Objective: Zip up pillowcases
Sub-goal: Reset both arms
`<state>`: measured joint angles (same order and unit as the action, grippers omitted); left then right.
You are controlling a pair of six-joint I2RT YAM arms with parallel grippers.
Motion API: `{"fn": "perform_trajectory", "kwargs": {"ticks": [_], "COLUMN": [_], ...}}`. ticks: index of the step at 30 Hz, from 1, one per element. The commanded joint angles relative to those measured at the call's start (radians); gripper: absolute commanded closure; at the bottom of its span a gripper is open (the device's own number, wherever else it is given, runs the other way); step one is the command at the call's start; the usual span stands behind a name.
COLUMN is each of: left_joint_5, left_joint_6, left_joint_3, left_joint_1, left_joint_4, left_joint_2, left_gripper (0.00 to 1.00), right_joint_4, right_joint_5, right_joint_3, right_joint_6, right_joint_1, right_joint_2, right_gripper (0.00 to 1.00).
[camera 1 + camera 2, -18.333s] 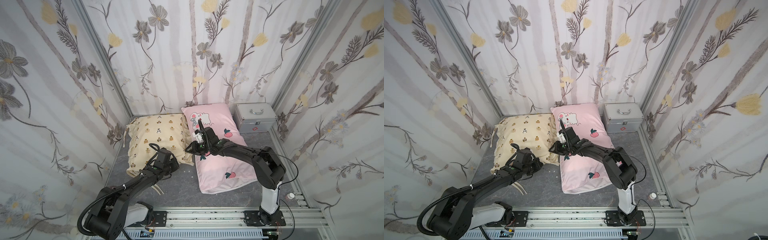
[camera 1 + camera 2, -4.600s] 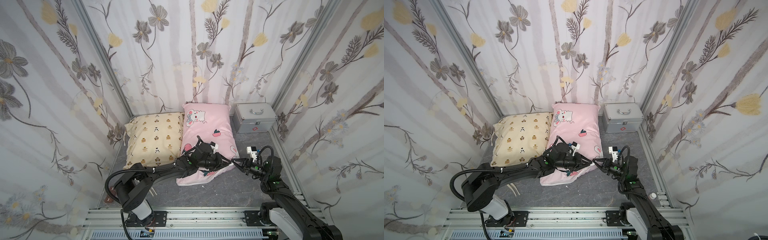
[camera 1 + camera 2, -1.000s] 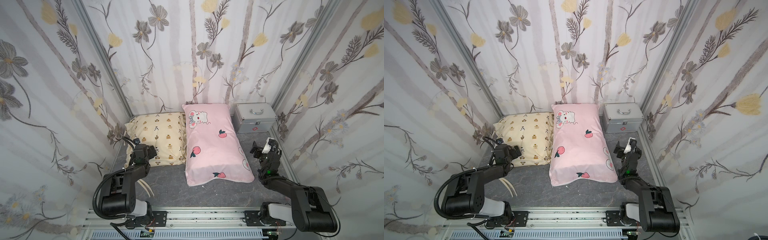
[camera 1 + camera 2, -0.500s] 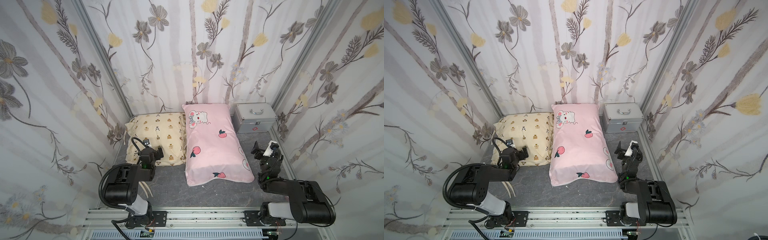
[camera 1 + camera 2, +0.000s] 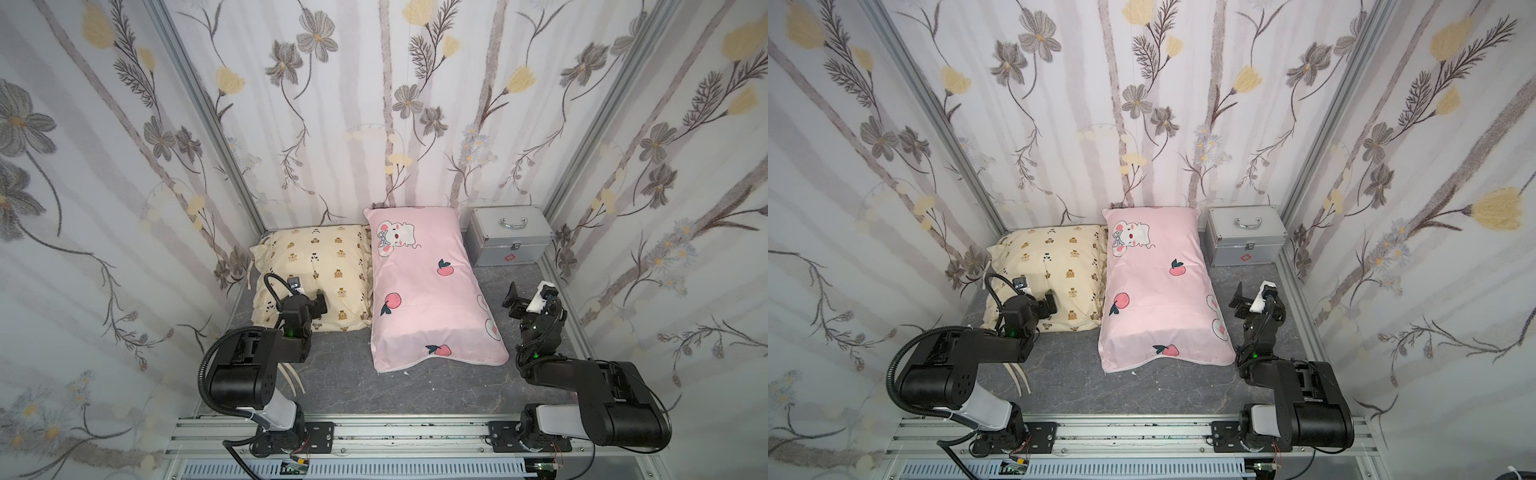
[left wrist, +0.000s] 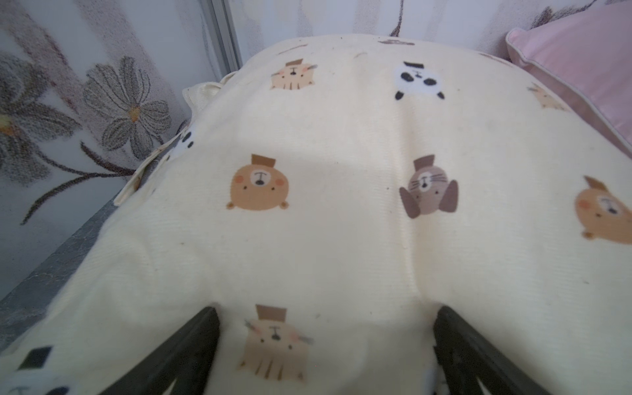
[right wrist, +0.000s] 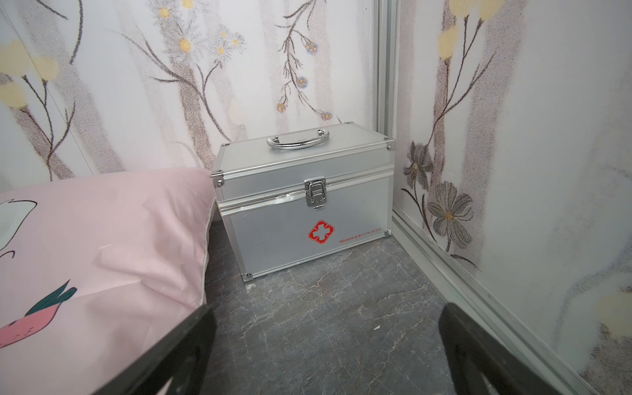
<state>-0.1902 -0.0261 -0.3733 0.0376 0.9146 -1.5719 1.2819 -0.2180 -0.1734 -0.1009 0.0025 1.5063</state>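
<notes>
On the worktop [image 5: 415,388]: my left fingers [image 6: 184,352] and right fingers [image 7: 171,355] are spread apart, holding nothing.
The cream pillowcase [image 5: 324,257] and pink pillowcase [image 5: 424,291] lie side by side, touching, probably so each arm reaches one. The left fingers hang over the cream one's near end. The right fingers stand beside the pink one, clear of it.

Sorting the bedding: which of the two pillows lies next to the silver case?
The pink pillow with peaches: it lies right beside the silver case, while the cream bear-print pillow lies on its other side.
</notes>
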Motion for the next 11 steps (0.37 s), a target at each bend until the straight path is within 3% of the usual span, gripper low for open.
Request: {"fn": "perform_trajectory", "kwargs": {"ticks": [1,11], "left_joint_5": [0.006,0.028], "left_joint_6": [0.009,-0.004], "left_joint_3": [-0.003,-0.006], "left_joint_1": [0.001,-0.015], "left_joint_4": [0.035,0.024], "left_joint_2": [0.000,-0.002], "left_gripper": [0.00,0.00], "right_joint_4": [0.055,0.056], "right_joint_5": [-0.009,-0.009], "right_joint_3": [-0.005,-0.005], "right_joint_6": [0.009,0.009], "right_joint_1": [0.001,0.001], "right_joint_2": [0.003,0.003], "right_gripper": [0.00,0.00]}}
